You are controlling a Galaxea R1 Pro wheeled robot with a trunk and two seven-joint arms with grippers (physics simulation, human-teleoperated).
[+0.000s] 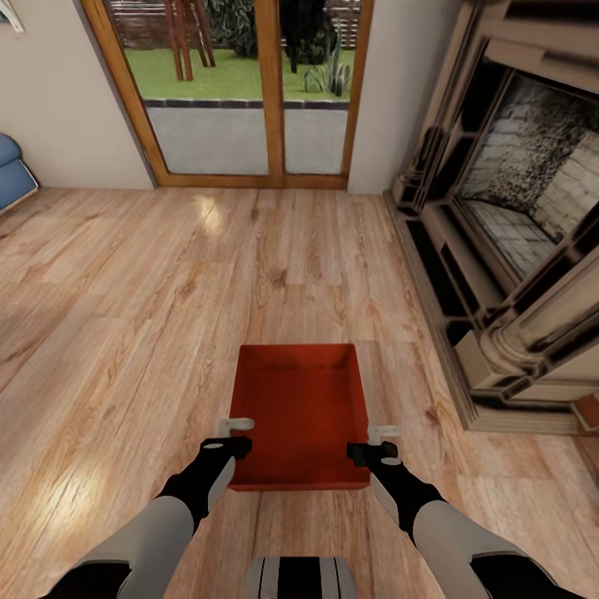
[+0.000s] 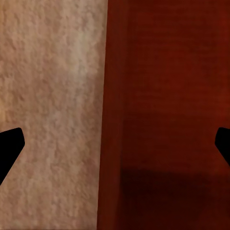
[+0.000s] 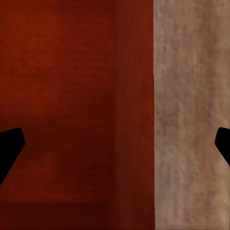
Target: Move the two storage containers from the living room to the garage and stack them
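the orange bin (image 1: 301,412) sits on the wood floor (image 1: 125,316) at 12 o'clock. left gripper (image 1: 235,435) and right gripper (image 1: 376,443) straddle its side walls, fingers spread. looks light and stiff, thin rims, so pinch both walls together.

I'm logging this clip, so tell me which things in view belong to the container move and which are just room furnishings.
Belongs to the job:
storage container, on the wood-plank floor
left tool, astride its left wall
right tool, astride its right wall

Just there:
fireplace
glass doors
blue sofa
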